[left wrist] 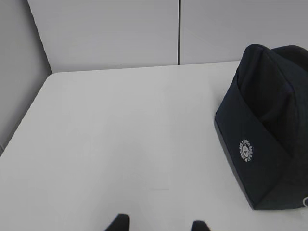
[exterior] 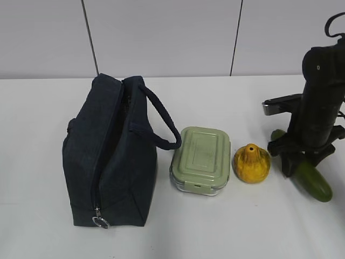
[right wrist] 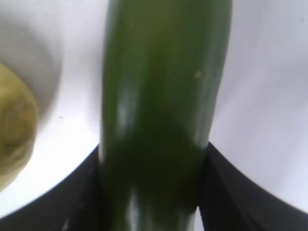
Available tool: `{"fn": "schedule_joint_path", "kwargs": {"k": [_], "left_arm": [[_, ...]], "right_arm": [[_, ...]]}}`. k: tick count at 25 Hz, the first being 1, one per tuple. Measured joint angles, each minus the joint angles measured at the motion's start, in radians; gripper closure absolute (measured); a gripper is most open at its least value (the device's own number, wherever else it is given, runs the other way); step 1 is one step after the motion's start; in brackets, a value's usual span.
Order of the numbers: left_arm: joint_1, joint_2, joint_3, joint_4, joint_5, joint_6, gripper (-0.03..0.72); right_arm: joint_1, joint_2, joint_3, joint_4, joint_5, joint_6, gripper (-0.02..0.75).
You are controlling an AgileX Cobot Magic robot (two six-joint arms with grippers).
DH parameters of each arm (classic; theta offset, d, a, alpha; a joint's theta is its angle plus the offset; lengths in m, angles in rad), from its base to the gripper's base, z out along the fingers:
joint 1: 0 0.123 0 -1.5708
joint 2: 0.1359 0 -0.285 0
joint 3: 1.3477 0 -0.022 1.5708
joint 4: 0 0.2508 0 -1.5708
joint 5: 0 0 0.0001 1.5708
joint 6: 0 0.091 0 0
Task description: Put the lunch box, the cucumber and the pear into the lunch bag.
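Note:
The dark navy lunch bag (exterior: 108, 156) stands on the left of the white table, its ring pull (exterior: 100, 221) low at the near end and its top seam parted. Its side also fills the right of the left wrist view (left wrist: 269, 139). To its right come the sage-lidded lunch box (exterior: 201, 159), then the yellow pear (exterior: 251, 163), blurred at the left edge of the right wrist view (right wrist: 12, 130). At the far right my right gripper (exterior: 303, 157) is shut on the dark green cucumber (exterior: 312, 181), a finger pressing each side (right wrist: 151, 163). My left gripper (left wrist: 159, 224) is open over bare table.
A grey panelled wall (exterior: 161, 38) runs along the table's far edge. The bag's loop handle (exterior: 161, 121) droops toward the lunch box. Bare tabletop (left wrist: 120, 144) lies left of the bag and along the front (exterior: 215, 232).

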Motion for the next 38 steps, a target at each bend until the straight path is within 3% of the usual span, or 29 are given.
{"fn": "schedule_joint_path", "kwargs": {"k": [20, 25, 29, 33, 38], "left_arm": [[0.0, 0.022, 0.0, -0.045, 0.0, 0.0, 0.445], [0.0, 0.099, 0.0, -0.101, -0.005, 0.0, 0.356], [0.0, 0.183, -0.007, -0.241, -0.091, 0.0, 0.276], [0.0, 0.318, -0.009, -0.477, -0.195, 0.092, 0.27], [0.0, 0.552, -0.01, -0.678, -0.265, 0.191, 0.283]], "right_arm": [[0.0, 0.002, -0.256, 0.0, 0.228, 0.0, 0.358], [0.0, 0.003, -0.256, 0.0, 0.235, 0.0, 0.358], [0.0, 0.003, -0.256, 0.0, 0.235, 0.0, 0.358], [0.0, 0.003, -0.256, 0.0, 0.235, 0.002, 0.358], [0.0, 0.003, -0.256, 0.0, 0.231, 0.002, 0.358]]}}
